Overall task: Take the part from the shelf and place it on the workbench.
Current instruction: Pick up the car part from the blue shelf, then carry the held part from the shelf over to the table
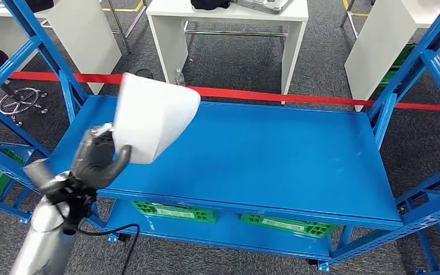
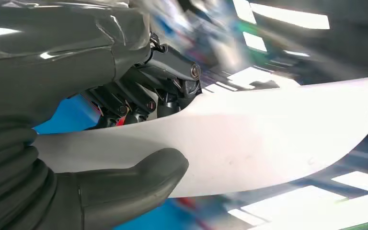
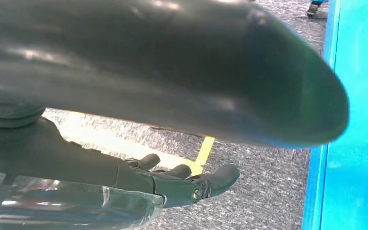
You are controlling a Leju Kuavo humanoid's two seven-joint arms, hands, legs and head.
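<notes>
Okay, your left hand (image 1: 98, 160) pinches the curved white plastic part (image 1: 152, 117) above the blue metal shelf (image 1: 275, 154); right hand (image 3: 172, 184) spread, empty; no legible writing.

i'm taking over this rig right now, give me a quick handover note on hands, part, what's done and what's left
Left robot hand: holds the white part by its lower edge, thumb under it, raised above the left end of the blue shelf.
Right robot hand: holds nothing, fingers loosely apart, hanging above the grey carpet beside a blue frame.
Done: part is gripped and lifted.
Left: carry it to the workbench and set it down.
</notes>
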